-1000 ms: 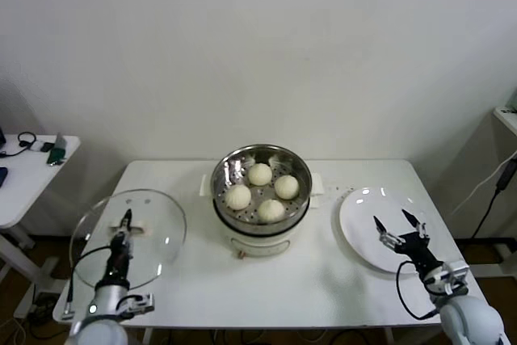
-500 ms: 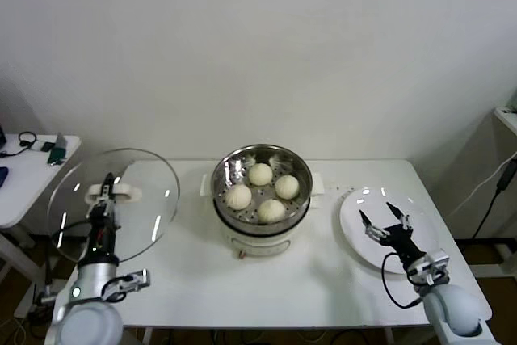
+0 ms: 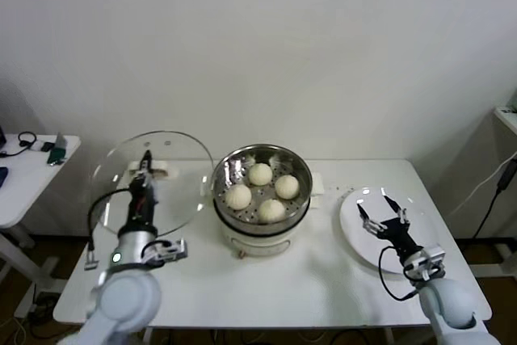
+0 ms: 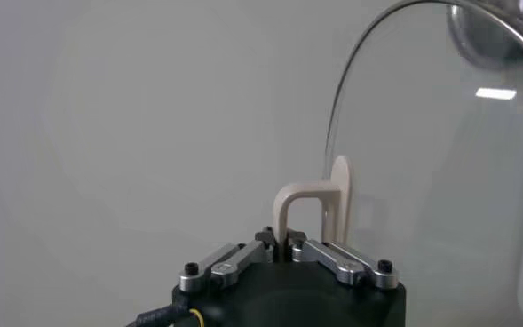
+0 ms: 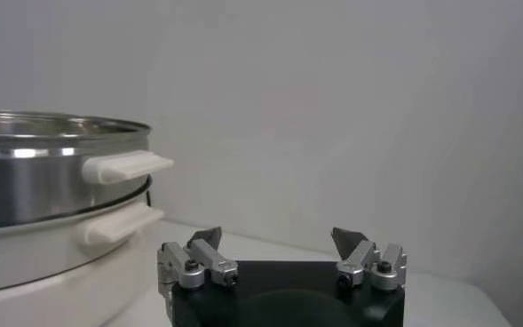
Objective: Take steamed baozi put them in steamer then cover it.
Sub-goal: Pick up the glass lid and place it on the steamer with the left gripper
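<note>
The left gripper (image 4: pixel 282 251) has its fingers (image 4: pixel 243 259) pinched on the whitish handle (image 4: pixel 319 206) of the cover (image 3: pixel 150 185) — the handle's arch rises straight out from between them, and the glass disc stands tilted up on the far side of it, clear of the worktop (image 3: pixel 307 272). Just beside the cover's rim, toward the robot's right, sits the steamer (image 3: pixel 261 198) with four steamed baozi (image 3: pixel 261 190) on its perforated tray. The right gripper (image 3: pixel 387 223) hovers over the white plate (image 3: pixel 380 228), fingers (image 5: pixel 203 241) spread wide around nothing — the steamer well off to their side.
</note>
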`<state>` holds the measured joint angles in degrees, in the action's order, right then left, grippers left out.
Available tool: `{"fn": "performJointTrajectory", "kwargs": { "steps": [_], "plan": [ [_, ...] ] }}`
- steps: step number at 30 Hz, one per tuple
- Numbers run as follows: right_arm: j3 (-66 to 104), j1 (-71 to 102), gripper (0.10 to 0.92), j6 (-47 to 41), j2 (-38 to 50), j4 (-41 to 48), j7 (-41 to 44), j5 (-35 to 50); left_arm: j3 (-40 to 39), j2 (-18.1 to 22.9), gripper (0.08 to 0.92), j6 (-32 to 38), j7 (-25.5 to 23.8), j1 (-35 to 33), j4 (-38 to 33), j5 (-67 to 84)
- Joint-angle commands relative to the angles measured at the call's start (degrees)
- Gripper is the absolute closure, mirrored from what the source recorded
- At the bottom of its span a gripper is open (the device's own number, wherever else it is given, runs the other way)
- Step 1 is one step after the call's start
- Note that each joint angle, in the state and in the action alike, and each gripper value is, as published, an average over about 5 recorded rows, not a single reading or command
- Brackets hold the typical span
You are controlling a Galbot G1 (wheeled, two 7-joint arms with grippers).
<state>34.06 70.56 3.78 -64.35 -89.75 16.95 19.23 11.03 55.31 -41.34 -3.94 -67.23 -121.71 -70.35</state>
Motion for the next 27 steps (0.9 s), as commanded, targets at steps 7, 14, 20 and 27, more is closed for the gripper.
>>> {"fn": "performJointTrajectory", "kwargs": {
  "steps": [7, 14, 20, 27],
  "plan": [
    [3.14, 0.6, 0.203, 2.27, 0.56, 1.17, 0.06, 1.2, -17.57, 16.18, 0.851, -3.66, -12.94, 21.36, 13.57, -9.4],
    [4.77, 1.44, 0.203, 2.99, 1.01, 2.11, 0.12, 1.2, -19.33, 23.63, 0.851, -3.66, -14.09, 23.23, 19.04, -12.86],
    [5.7, 1.99, 0.203, 3.55, 1.48, 2.9, 0.31, 1.25, -19.18, 26.95, 0.851, -3.66, -14.64, 22.46, 21.74, -14.43],
    [6.32, 2.38, 0.203, 3.96, 1.61, 3.73, 0.78, 1.34, -19.56, 30.18, 0.851, -3.66, -14.2, 21.43, 23.93, -15.38]
  ]
}}
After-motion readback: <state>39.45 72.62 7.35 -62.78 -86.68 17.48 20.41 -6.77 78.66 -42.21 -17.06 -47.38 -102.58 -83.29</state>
